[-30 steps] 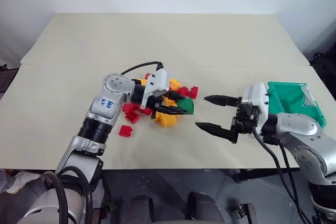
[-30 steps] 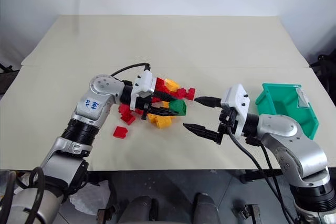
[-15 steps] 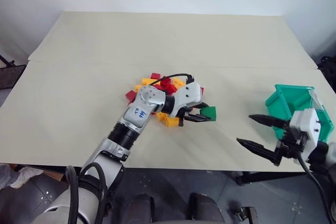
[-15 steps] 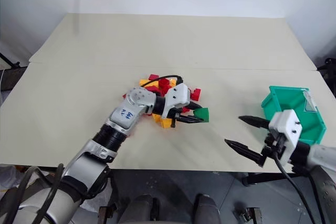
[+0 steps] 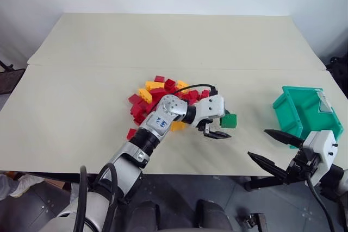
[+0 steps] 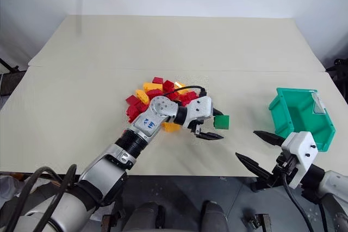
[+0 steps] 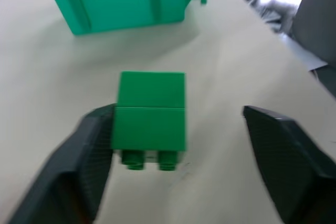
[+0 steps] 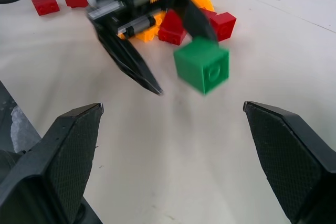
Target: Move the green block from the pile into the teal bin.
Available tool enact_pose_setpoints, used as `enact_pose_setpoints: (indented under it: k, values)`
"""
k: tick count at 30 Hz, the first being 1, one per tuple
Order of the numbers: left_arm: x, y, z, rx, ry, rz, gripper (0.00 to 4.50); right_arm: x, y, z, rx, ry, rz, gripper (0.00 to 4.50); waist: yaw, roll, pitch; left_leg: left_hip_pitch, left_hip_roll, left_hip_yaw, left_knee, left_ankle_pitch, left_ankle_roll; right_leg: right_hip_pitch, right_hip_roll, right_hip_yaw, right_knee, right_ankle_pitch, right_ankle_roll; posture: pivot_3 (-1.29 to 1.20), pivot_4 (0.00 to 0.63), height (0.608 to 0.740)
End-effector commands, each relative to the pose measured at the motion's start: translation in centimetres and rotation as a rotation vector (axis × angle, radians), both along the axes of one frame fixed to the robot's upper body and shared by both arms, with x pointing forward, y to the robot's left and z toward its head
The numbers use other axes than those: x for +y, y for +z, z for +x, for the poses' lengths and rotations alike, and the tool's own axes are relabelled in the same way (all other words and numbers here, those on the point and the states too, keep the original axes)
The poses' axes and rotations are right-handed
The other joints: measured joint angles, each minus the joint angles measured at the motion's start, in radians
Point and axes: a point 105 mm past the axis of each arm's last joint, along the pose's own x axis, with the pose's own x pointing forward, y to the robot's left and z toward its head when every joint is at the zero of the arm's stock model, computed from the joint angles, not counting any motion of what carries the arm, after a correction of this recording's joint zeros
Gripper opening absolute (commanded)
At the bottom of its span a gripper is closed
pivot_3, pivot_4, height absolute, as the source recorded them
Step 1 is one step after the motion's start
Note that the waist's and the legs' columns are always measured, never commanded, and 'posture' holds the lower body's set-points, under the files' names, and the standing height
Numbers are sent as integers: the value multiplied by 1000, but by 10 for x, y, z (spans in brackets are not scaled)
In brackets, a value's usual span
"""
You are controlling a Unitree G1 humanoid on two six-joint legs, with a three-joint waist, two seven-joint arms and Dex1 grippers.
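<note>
I see my left gripper (image 5: 222, 126) with its fingers spread, the green block (image 5: 229, 120) touching one finger, just right of the pile (image 5: 157, 93). My right gripper (image 5: 272, 150) hangs wide open and empty beside the teal bin (image 5: 304, 113).

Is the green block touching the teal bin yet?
Apart. In the left eye view, bare table lies between the green block, beside the left end effector, and the teal bin.

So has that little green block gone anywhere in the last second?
Yes. The green block has left the pile, carried toward the teal bin, with the left gripper now open around it.
</note>
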Motion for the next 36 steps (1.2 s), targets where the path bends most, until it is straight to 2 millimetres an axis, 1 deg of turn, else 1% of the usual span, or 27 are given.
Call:
enact_pose_setpoints:
  k: [1,3,5,7,10,12,14,15,18,21,22,24,26,28,31,36]
  values:
    - [16,16,-3,-9,-21,-85,4263,6,7,6,-31,50,-7,4500,-4,0,0,0,0,0,0,0,0,0,0,0,0,0,0,0,150,740]
    - [29,15,1,-4,18,-105,4263,9,7,9,-24,77,-19,4500,-4,0,0,0,0,0,0,0,0,0,0,0,0,0,0,0,150,740]
    - [42,10,3,-7,52,-98,4263,11,10,18,-26,91,-21,4500,-5,0,0,0,0,0,0,0,0,0,0,0,1,0,0,0,150,740]
    - [46,6,3,-7,63,-86,4263,11,12,23,-29,97,-18,4500,-1,0,0,1,0,0,0,0,0,1,0,0,0,0,0,0,150,740]
    - [45,3,2,-11,70,-75,4263,15,15,31,-37,115,-20,4500,9,0,0,0,0,-1,1,0,0,1,0,-1,1,0,0,0,150,740]
    - [49,11,2,-39,72,-115,4263,20,20,38,-50,147,-18,4500,6,0,0,0,0,-1,1,0,0,1,0,-1,0,0,0,0,150,740]
    - [67,25,0,-83,84,-202,4263,27,21,45,-45,192,-31,4500,-1,0,0,0,0,0,1,0,0,1,0,-1,0,0,0,0,150,740]
    - [77,28,-2,-93,91,-223,4387,29,19,49,-33,207,-47,4500,-6,0,0,0,0,-1,1,0,0,0,0,-1,1,0,0,0,150,740]
    - [109,34,-12,-119,120,-305,4387,38,18,65,-22,248,-81,4500,-34,1,-1,1,1,-1,0,0,0,-1,0,-1,3,0,0,0,150,740]
    - [143,28,-25,-78,162,-313,4387,49,19,79,-18,284,-111,4500,-45,1,-1,2,2,-1,0,0,-1,-1,0,-1,5,0,0,0,150,740]
    - [150,25,-28,-61,177,-303,4387,52,20,83,-18,294,-117,4500,-47,2,-1,2,2,-1,0,0,-1,-1,0,-1,5,0,0,0,150,740]
    - [176,19,-38,-62,246,-277,4387,59,18,95,-16,321,-151,4500,-48,1,-1,2,2,-1,0,0,-1,0,0,-1,5,0,0,0,150,740]
    - [196,15,-46,-70,305,-260,4387,64,17,106,-14,347,-193,4500,-49,1,-1,2,2,-1,0,0,-1,0,-1,-1,4,0,0,0,150,740]
    - [210,14,-52,-51,353,-262,4387,68,14,115,-6,385,-237,4500,-46,1,-1,2,2,-2,0,0,-1,0,-1,-2,4,0,0,0,150,740]
    - [222,12,-64,-2,391,-266,4387,75,13,129,6,435,-285,4500,-48,1,-1,2,1,-2,0,0,-1,0,-1,-2,4,0,0,0,150,740]
    - [223,10,-72,31,406,-268,4387,81,8,154,5,510,-381,4500,-52,2,0,2,2,-1,0,0,-1,-1,-1,-2,4,0,0,0,150,740]
